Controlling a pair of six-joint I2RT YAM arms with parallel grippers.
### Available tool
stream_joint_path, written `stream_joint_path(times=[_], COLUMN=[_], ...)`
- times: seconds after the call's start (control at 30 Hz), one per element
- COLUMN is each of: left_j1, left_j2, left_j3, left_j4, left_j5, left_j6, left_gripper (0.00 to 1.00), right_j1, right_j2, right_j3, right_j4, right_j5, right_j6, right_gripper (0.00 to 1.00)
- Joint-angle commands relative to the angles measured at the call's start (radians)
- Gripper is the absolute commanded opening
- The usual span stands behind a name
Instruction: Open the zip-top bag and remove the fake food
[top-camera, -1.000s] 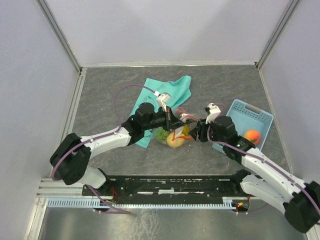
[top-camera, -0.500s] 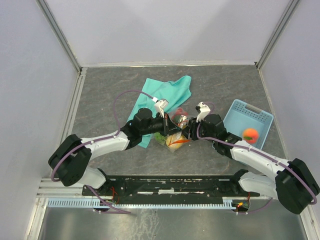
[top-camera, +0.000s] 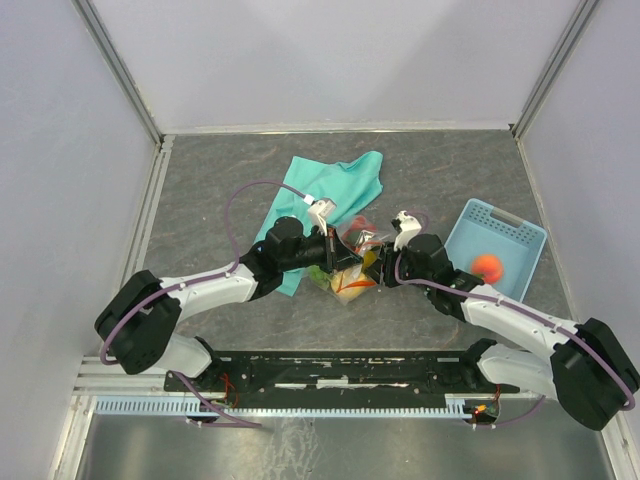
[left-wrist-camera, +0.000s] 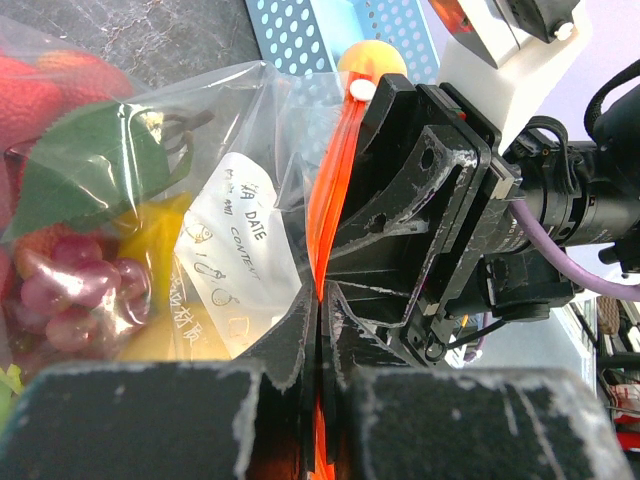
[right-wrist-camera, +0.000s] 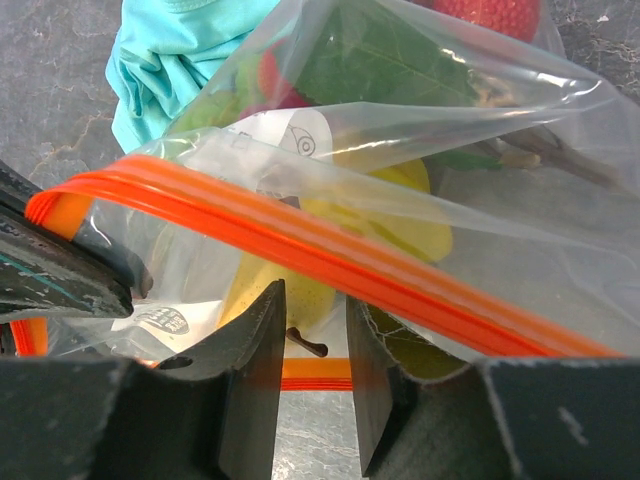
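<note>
The clear zip-top bag (top-camera: 350, 272) lies between my two grippers, its orange-red zip strip (right-wrist-camera: 300, 240) pulled apart into two lips. Inside it are the fake food pieces: a yellow lemon (right-wrist-camera: 330, 280), a green leaf (left-wrist-camera: 90, 170), dark red grapes (left-wrist-camera: 60, 290) and red berries (left-wrist-camera: 40, 90). My left gripper (top-camera: 336, 256) (left-wrist-camera: 320, 310) is shut on one lip of the strip (left-wrist-camera: 330, 200). My right gripper (top-camera: 378, 268) (right-wrist-camera: 315, 330) is open at the bag's mouth, its fingers either side of the lemon's stem, above the lower lip (right-wrist-camera: 315, 373). An orange-pink peach (top-camera: 487, 266) lies in the basket.
A teal cloth (top-camera: 330, 185) lies behind and under the left side of the bag. A light blue perforated basket (top-camera: 515, 235) stands to the right, close to my right arm. Grey walls close in the table on three sides.
My right gripper has moved left up to the bag's mouth. The peach has rolled a little left in the basket. My left gripper has kept its hold on the strip.
</note>
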Motion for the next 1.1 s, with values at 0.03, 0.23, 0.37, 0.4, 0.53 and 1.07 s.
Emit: stream_joint_path(times=[0.03,0.23,0.37,0.4,0.53,1.07], left_j1=[0.002,0.003,0.003,0.003,0.004,0.003], left_j2=[-0.033,-0.036,-0.028,-0.026,-0.024,-0.024], left_j3=[0.003,0.002,0.005,0.007,0.010,0.019], left_j4=[0.052,0.039,0.040,0.042,0.046,0.033], left_j5=[0.017,0.013,0.016,0.017,0.018,0.018], left_j6=[0.001,0.008,0.008,0.006,0.002,0.009], left_gripper=[0.03,0.03,0.03,0.03,0.03,0.03], right_j1=[0.010,0.011,0.011,0.012,0.012,0.013], right_j2=[-0.015,-0.085,-0.136,-0.139,-0.106,-0.147], right_j3=[-0.003,-0.025,-0.037,-0.038,-0.044,-0.079], right_j4=[0.037,0.001,-0.025,-0.026,-0.001,0.035], right_j5=[-0.008,0.003,0.010,0.010,0.003,0.008], right_j6=[-0.002,0.013,0.015,0.017,0.018,0.031], right_gripper=[0.30,0.39,0.39,0.39,0.36,0.02])
